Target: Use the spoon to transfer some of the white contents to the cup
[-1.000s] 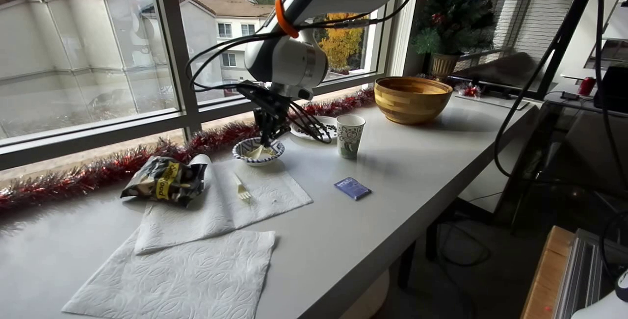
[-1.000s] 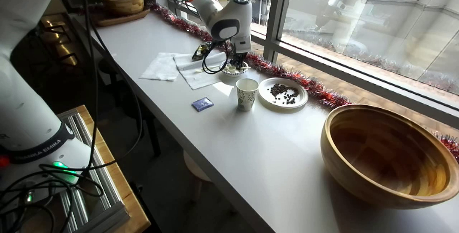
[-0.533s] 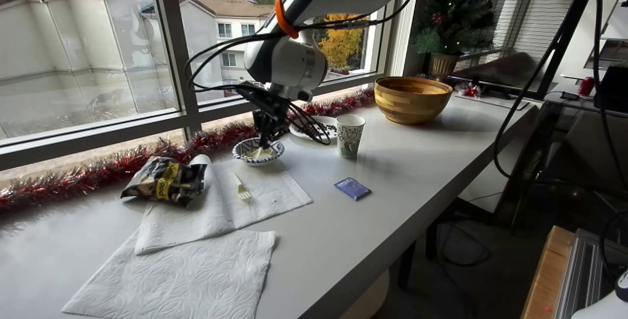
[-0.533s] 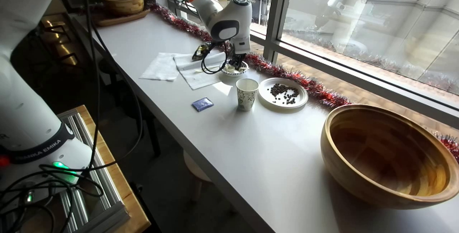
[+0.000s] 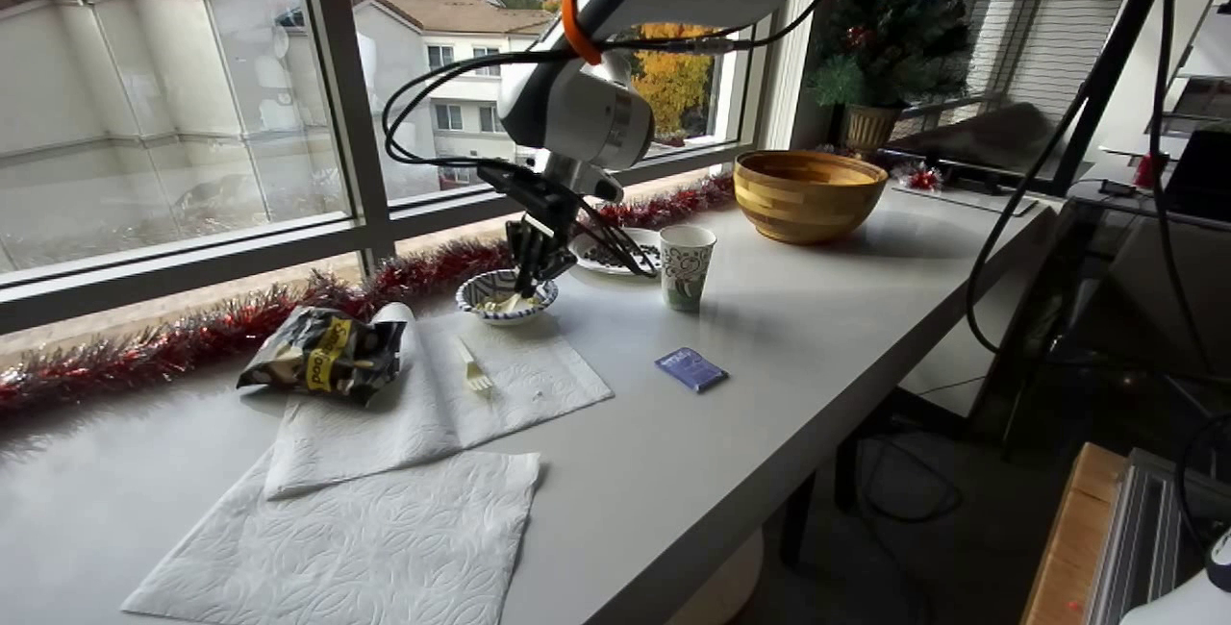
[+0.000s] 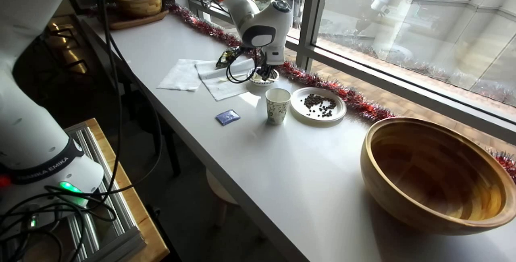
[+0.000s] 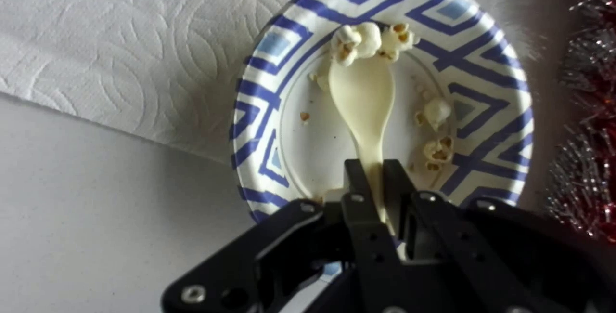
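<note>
- The gripper [image 7: 370,165] hangs over the patterned bowl [image 7: 495,86]; its jaws pinch the handle of the spoon [image 7: 362,96], one jaw on each side.
- The pale spoon reaches across the inside of the patterned bowl, its scoop end at the side away from the gripper; whether it touches the floor of the patterned bowl cannot be told.
- Popcorn [image 7: 367,38], white with brownish bits, lies in the patterned bowl: a few pieces cluster at the spoon's tip, and others lie along the wall toward the tinsel [image 7: 594,168]. Whether any piece rests on the spoon is unclear.
- The cup [image 6: 277,111], in both exterior views, stands upright on the bench [image 6: 258,153], apart from the patterned bowl, on its side toward the large wooden bowl [image 5: 808,202].
- A white plate [image 6: 299,112] of small dark pieces [image 6: 315,101] sits near the patterned bowl, on that same side, closer to the tinsel than the cup is.
- A blue packet [image 5: 690,368] lies flat, well apart from the patterned bowl, on its side away from the tinsel.
- A pale fork [image 5: 474,374] lies on a napkin [image 5: 543,365] near the patterned bowl, tines at the end farther from it.
- A black and yellow snack bag [image 5: 327,356] lies beyond the napkin's fold from the patterned bowl.
</note>
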Motion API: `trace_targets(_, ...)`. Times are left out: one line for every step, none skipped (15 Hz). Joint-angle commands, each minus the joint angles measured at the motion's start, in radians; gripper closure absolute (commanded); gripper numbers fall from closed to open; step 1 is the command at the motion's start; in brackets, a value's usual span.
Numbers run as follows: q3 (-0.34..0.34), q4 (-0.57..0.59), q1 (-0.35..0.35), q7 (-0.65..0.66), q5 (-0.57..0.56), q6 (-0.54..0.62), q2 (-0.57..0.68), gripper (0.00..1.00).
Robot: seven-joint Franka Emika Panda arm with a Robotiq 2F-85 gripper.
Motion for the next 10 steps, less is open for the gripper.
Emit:
trace_targets(0.049,0.072,-0.064,-0.049,0.064,-0.081,0.045,0.96)
trace_targets(0.059,0.082,-0.078,-0.064,0.08,-0.09,0.052,0.96)
trace_targets(0.065,0.093,-0.088,-0.075,0.095,-0.097,0.06,0.96)
trace_targets(0.067,0.103,-0.094,-0.085,0.106,-0.1,0.069,0.96)
trace_targets(0.07,0.11,-0.1,-0.092,0.115,-0.108,0.074,0.96)
trace_targets(0.073,0.117,-0.105,-0.1,0.125,-0.112,0.078,0.96)
trace_targets(0.074,0.123,-0.106,-0.108,0.136,-0.115,0.081,0.96)
trace_targets(0.074,0.127,-0.107,-0.117,0.142,-0.112,0.082,0.96)
trace_targets(0.076,0.129,-0.106,-0.126,0.148,-0.111,0.082,0.96)
trace_targets(0.076,0.132,-0.105,-0.135,0.151,-0.114,0.082,0.96)
